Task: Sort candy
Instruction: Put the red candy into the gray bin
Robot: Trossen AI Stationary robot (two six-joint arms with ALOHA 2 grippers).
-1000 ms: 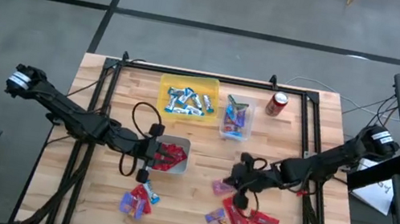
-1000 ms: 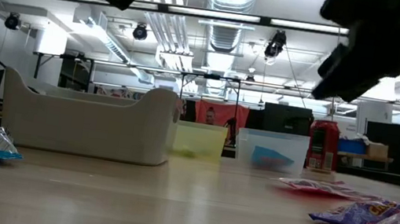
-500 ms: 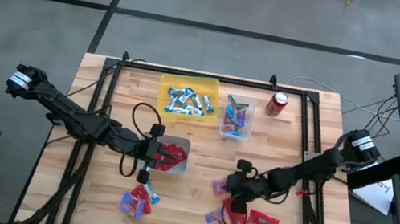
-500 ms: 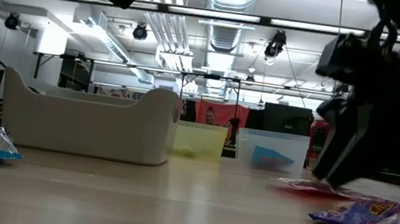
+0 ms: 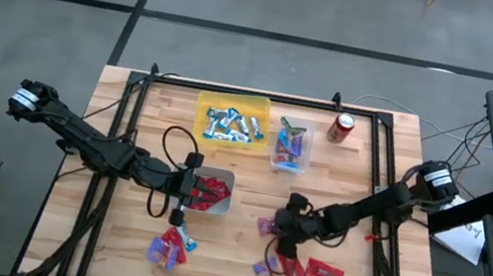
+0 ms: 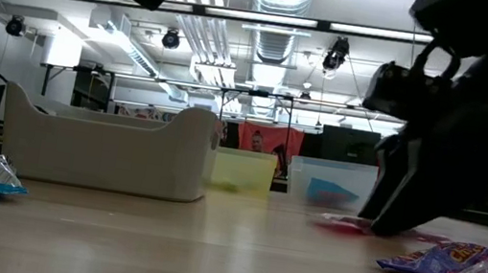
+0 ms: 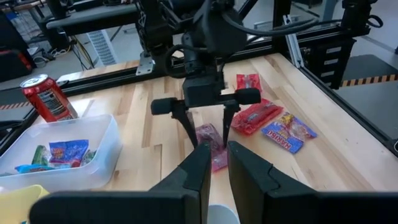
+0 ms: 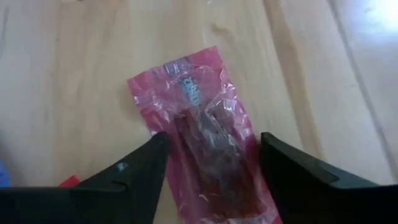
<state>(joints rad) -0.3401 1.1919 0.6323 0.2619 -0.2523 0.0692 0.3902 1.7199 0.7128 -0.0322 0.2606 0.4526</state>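
Starting at our left, the left gripper [image 5: 190,189] hangs over the near edge of the grey bin [image 5: 223,178], which holds red packets. In its wrist view its fingers sit almost together with only a thin gap and nothing between them, so we read it as closed and waiting. Just in front of that bin lies a small cluster of candy [image 5: 170,245], red and blue pieces, on the bare boards.

Moving right, the right gripper [image 5: 283,232] is down at the table over a pink packet [image 8: 205,149]. In its wrist view the two fingers [image 8: 134,174] stand spread, one on each side of the packet, with nothing pinched yet. The packet lies flat on the wood directly ahead of and between the fingers, its long axis running roughly along the gripper's line of sight and slightly slanted, so the fingers would close across its narrow width. We judge the right arm to be far the nearer one for this piece.

Further right, more red packets [image 5: 325,271] lie close by, which leaves little room on that side.

Beyond, the yellow bin [image 5: 232,106] holds blue-and-silver bars, the clear bin [image 5: 295,126] holds pink and blue packets, and a red soda can [image 5: 341,128] stands beside it. The table [image 5: 380,180] is pale wooden planks, smooth and level.
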